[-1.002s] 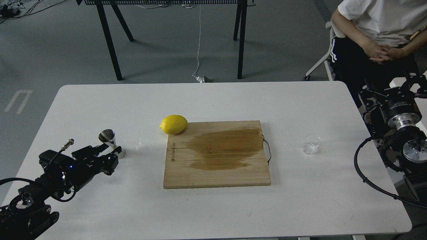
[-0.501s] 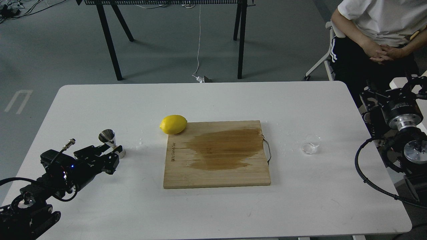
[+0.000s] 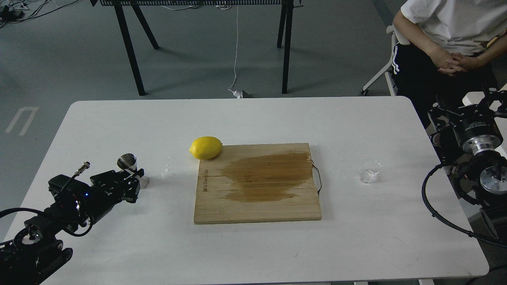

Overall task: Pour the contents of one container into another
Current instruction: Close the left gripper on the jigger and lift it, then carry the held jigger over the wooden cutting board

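Observation:
The steel jigger [image 3: 128, 162] stands on the white table [image 3: 245, 118] at the left, its base partly hidden behind my left gripper [image 3: 134, 184]. That gripper is low over the table and open, with its fingertips right at the jigger's lower cone; I cannot tell whether they touch it. The clear glass cup [image 3: 369, 171] stands alone on the table's right side, just right of the cutting board. My right gripper [image 3: 492, 99] hangs off the table's right edge, well away from the cup, dark and end-on.
A wooden cutting board [image 3: 257, 206] with a large wet stain lies mid-table, and a lemon [image 3: 206, 147] rests at its far left corner. Small droplets [image 3: 166, 172] lie near the jigger. A seated person [image 3: 451, 35] is at the far right.
My left gripper has crept forward and slightly right, closing in on the jigger's base. The right arm has barely shifted. The cup, lemon and board have not moved.

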Robot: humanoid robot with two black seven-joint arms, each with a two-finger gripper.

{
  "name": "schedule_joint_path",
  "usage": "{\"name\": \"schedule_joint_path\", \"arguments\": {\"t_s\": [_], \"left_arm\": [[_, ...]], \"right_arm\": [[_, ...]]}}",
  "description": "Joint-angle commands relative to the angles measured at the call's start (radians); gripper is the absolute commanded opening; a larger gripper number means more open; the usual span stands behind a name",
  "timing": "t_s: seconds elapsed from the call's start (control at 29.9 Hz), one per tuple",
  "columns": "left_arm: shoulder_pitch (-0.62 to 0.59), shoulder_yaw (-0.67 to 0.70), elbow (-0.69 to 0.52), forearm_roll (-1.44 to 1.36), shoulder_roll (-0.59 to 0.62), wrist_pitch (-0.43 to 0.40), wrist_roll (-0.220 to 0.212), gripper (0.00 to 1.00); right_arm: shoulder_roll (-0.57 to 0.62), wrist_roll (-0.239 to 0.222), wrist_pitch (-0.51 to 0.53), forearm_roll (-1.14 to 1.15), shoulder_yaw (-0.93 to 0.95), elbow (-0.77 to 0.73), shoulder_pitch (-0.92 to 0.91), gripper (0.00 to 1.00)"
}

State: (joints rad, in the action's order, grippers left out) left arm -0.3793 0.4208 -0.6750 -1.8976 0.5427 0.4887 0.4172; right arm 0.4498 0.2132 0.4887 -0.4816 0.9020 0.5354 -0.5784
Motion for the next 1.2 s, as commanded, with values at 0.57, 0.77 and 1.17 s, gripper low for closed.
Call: {"name": "schedule_joint_path", "arguments": {"t_s": [0.57, 0.77, 1.17], "left_arm": [[-0.139, 0.012, -0.185, -0.008, 0.092, 0.000, 0.002, 0.09], [-0.279, 0.001, -0.271, -0.058, 0.099, 0.000, 0.002, 0.08], [-0.397, -0.031, -0.262, -0.284, -0.236, -0.047, -0.002, 0.08]], "right_arm": [[0.007, 0.000, 0.000, 0.006, 0.000, 0.002, 0.002, 1.00], [0.023, 0.000, 0.000, 0.006, 0.003, 0.003, 0.006, 1.00], [0.049, 0.000, 0.000, 0.006, 0.011, 0.003, 0.061, 1.00]]}}
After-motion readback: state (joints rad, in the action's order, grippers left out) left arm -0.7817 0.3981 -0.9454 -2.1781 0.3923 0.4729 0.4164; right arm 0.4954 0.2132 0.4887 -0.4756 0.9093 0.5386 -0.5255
